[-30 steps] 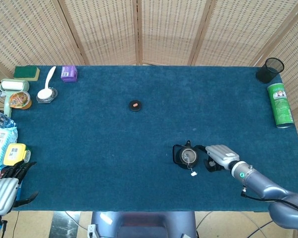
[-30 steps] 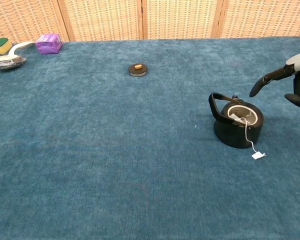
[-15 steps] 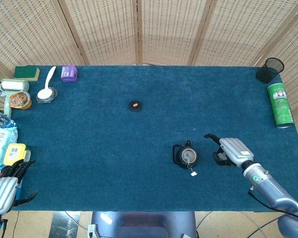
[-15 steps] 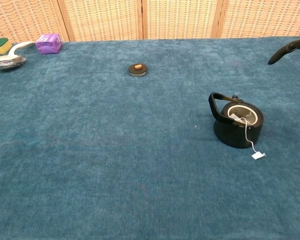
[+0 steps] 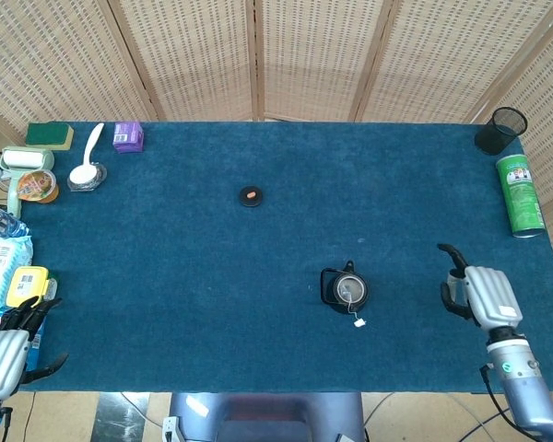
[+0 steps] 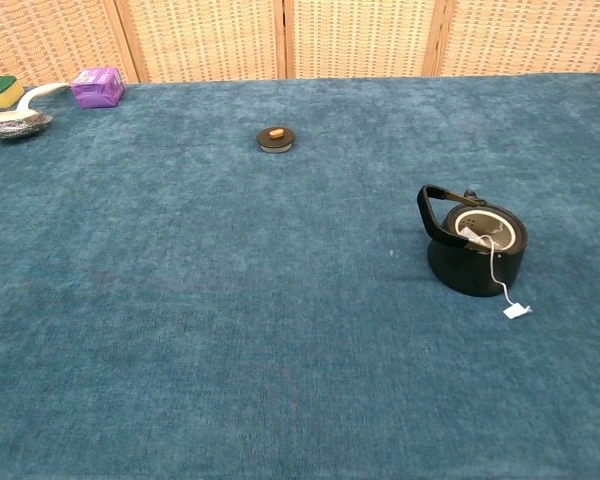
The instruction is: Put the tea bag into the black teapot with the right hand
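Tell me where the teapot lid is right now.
The lid lies alone on the blue cloth toward the table's middle, in the head view up and left of the black teapot, well apart from it.

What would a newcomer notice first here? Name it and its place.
The black teapot on the blue table, right of centre, its lid off and a tea bag string hanging over its rim to a tag on the cloth. The right hand hovers empty further right.

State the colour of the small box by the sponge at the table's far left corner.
Purple. The box shows best in the chest view, beside the sponge.
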